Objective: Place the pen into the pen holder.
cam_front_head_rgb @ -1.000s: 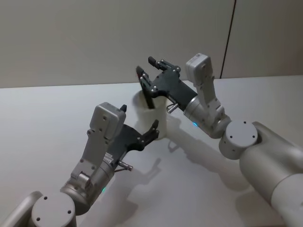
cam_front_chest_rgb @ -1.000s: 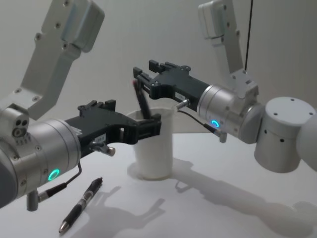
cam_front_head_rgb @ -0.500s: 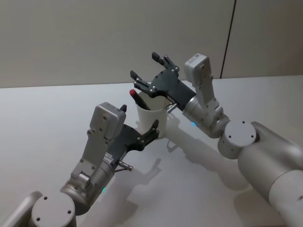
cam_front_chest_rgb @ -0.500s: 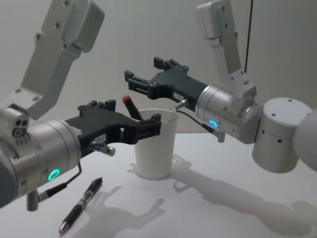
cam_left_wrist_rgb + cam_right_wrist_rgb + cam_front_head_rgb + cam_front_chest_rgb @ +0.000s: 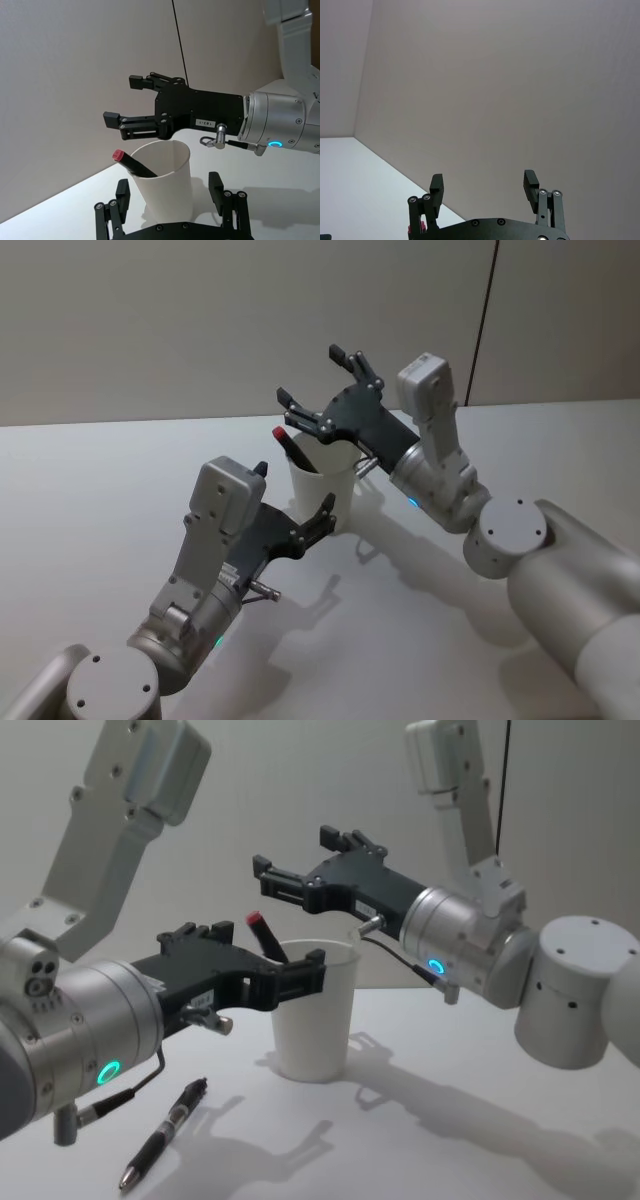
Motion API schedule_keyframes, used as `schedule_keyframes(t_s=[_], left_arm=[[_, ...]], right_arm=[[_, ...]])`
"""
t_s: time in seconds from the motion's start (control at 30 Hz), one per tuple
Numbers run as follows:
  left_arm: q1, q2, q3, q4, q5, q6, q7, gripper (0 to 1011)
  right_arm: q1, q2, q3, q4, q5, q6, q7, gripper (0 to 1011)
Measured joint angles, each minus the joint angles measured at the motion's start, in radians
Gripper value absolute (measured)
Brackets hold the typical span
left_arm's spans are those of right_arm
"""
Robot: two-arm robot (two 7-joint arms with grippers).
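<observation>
A white table carries everything. The right gripper hangs just above the holder's rim, its 2 fingers spread wide and holding nothing. The left gripper sits low at the holder's near side, also spread, with its fingers short of the cup wall. The holder stands upright between them. A pen leans inside it, red cap poking over the rim. A 2nd pen lies on the table nearer the robot.
</observation>
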Motion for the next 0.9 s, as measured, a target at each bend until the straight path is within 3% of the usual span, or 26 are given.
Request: schedule_keyframes(t_s=[0.4,0.47,0.5,0.9], left_arm=[[0.000,0.000,0.000,0.000,0.000,0.000,0.000,1004],[0.000,0.000,0.000,0.000,0.000,0.000,0.000,1004],[0.000,0.000,0.000,0.000,0.000,0.000,0.000,1004],[0.000,0.000,0.000,0.000,0.000,0.000,0.000,1004]], right_arm=[[-0.175,0.073,0.006,-0.321,-0.014,0.133,-0.092,1002],[-0.228,0.097,0.009,-0.414,-0.016,0.173,-0.131,1002],[-0.228,0.097,0.009,-0.414,-0.016,0.173,-0.131,1002],[-0.446,0.205,0.036,-0.756,0.015,0.344,-0.291,1002]])
